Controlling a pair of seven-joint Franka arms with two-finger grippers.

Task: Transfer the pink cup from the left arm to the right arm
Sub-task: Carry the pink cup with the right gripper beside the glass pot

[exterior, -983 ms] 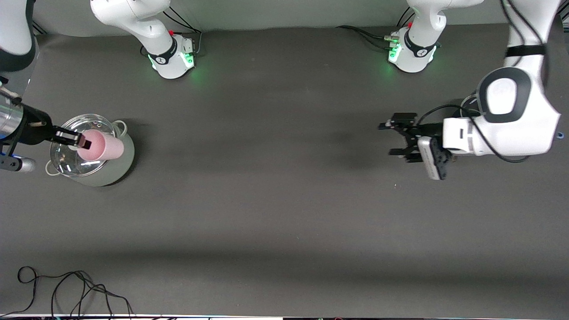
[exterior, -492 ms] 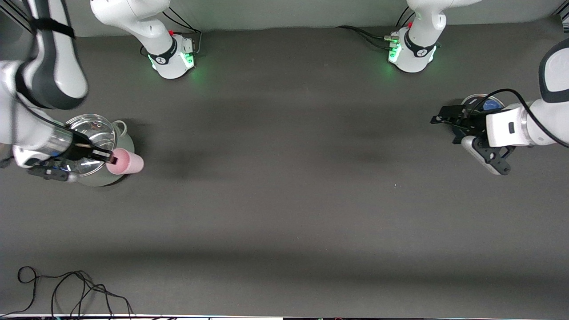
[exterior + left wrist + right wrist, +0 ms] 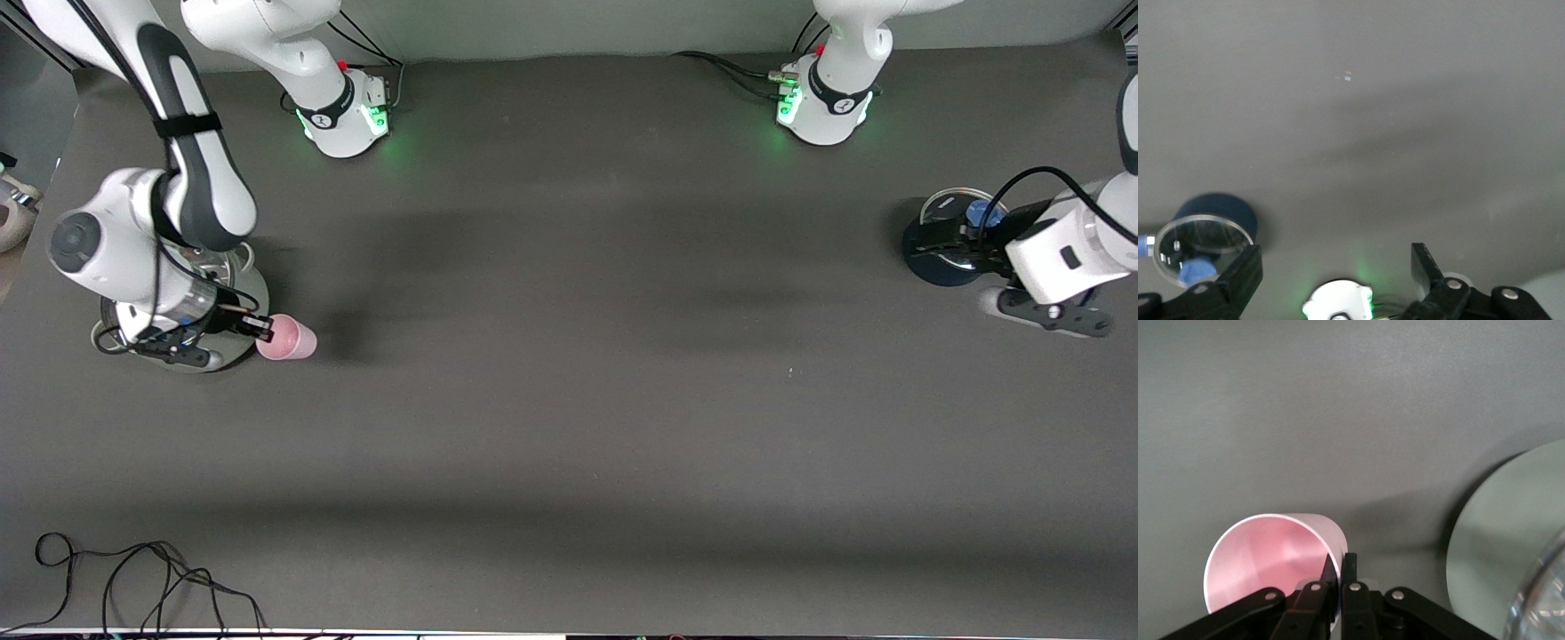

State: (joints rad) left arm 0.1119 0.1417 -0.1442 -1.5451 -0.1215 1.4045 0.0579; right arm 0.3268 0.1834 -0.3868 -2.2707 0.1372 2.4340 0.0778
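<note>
1. Grip: the right gripper (image 3: 260,331) is clamped on the rim of the pink cup (image 3: 289,339), one finger inside the mouth and one outside, as is shown in the right wrist view, where the cup (image 3: 1275,563) is seen mouth-on between the closed fingers (image 3: 1346,577).
2. A second ago the cup was held over the glass-lidded pot (image 3: 233,351); now it is held low over the mat (image 3: 569,400) just beside that pot, on the side toward the table's middle.
3. Only the right arm has the cup; setting it down appears to be under way, though contact with the mat cannot be told.
4. The right arm is bent steeply down at its end of the table, its wrist over the pot and its fingers angled toward the cup.
5. The left gripper (image 3: 956,238) has been drawn back from mid-table and now hangs with its fingers apart and empty over the dark pot (image 3: 925,258) at the left arm's end, well apart from the cup.
</note>
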